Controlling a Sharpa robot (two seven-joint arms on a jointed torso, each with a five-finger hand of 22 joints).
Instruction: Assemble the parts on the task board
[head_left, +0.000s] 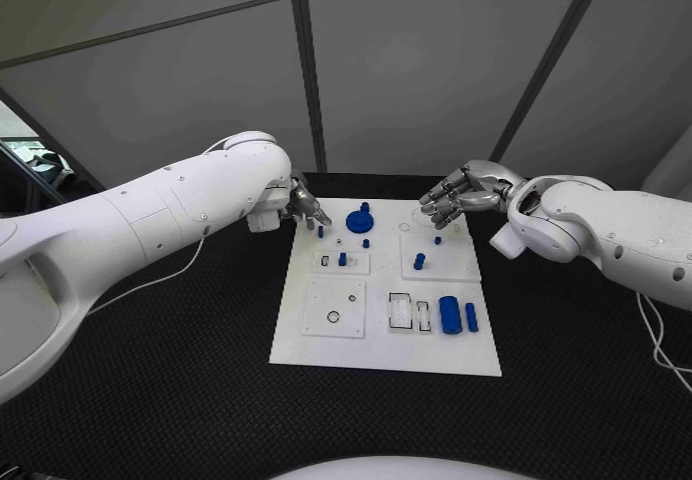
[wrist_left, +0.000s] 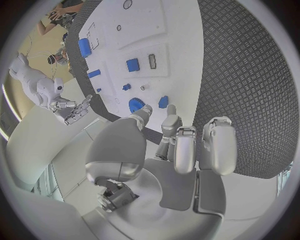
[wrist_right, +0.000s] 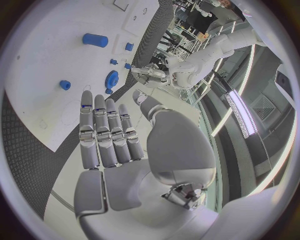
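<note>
— Table?
— Black table (head_left: 173, 400), I see the board (head_left: 387, 345) mid-table, blue parts (head_left: 449, 313) near its right edge, a gear (head_left: 359, 221) farther back.
— Hands?
— Left hand (head_left: 304, 205) and right hand (head_left: 459, 197) hover at the far edge, fingers apart, holding nothing.

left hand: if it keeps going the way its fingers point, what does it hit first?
Probably the blue gear-like part at the task board's far edge. In the left wrist view the left hand holds nothing and its fingertips aim at that part and a smaller blue piece beside it. Depth is unclear.
</note>
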